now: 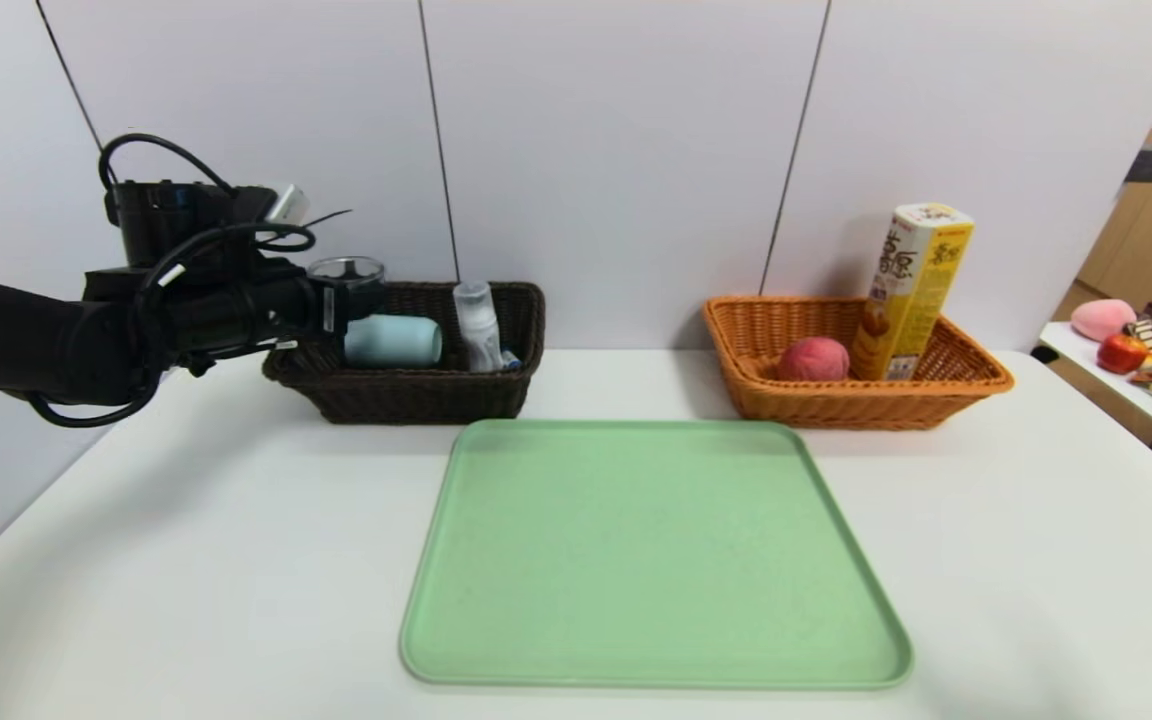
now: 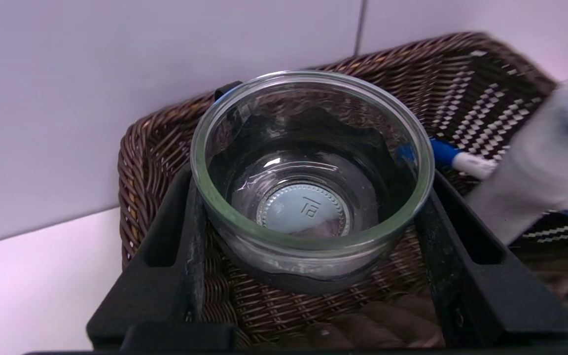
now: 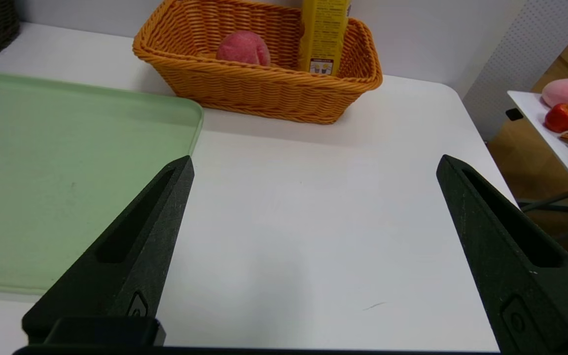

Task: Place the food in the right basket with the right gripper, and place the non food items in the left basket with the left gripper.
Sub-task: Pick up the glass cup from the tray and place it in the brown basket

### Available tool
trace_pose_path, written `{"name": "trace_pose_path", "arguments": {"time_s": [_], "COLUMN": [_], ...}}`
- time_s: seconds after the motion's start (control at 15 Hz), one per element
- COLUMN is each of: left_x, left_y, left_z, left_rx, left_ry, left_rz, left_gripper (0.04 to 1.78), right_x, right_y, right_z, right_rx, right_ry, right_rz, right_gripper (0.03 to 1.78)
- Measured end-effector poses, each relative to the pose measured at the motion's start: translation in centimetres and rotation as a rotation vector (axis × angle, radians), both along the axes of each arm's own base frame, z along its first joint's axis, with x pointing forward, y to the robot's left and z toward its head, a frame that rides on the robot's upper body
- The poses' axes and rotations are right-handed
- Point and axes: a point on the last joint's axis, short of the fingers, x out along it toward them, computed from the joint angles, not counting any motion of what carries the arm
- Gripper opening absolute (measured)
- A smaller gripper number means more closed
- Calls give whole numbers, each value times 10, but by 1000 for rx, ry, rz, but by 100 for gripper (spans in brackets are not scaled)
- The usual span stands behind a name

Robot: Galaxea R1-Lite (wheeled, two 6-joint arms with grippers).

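Head view has my left gripper (image 1: pixel 361 300) carrying a glass bowl (image 1: pixel 346 272) above the near-left corner of the dark left basket (image 1: pixel 456 395), over a pale blue cup (image 1: pixel 393 341) lying inside. Released from up here, glass could strike that cup or the clear bottle (image 1: pixel 477 325) and crack, or tip off the rim. Left wrist shows both jaws pressed against the bowl's sides, gripping it, probably below the rim. My right gripper (image 3: pixel 313 231) idles wide open over bare table (image 3: pixel 313 197), near the green tray (image 3: pixel 42 162).
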Motion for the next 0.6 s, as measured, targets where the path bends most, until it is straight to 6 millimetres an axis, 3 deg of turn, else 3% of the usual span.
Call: {"name": "trace_pose_path", "arguments": {"time_s": [0.4, 0.6], "left_x": [22, 26], "left_y": [0, 0], "left_z": [-30, -33], "left_rx": [13, 30], "left_ry": [60, 58], "left_rz": [11, 40], "left_gripper": [120, 136], "right_x": [-1, -1], "right_y": [0, 0], "right_z": [-3, -4], "right_rx": [0, 0], "right_ry": [4, 6], "right_rz": [-1, -1], "right_gripper": [170, 170]}}
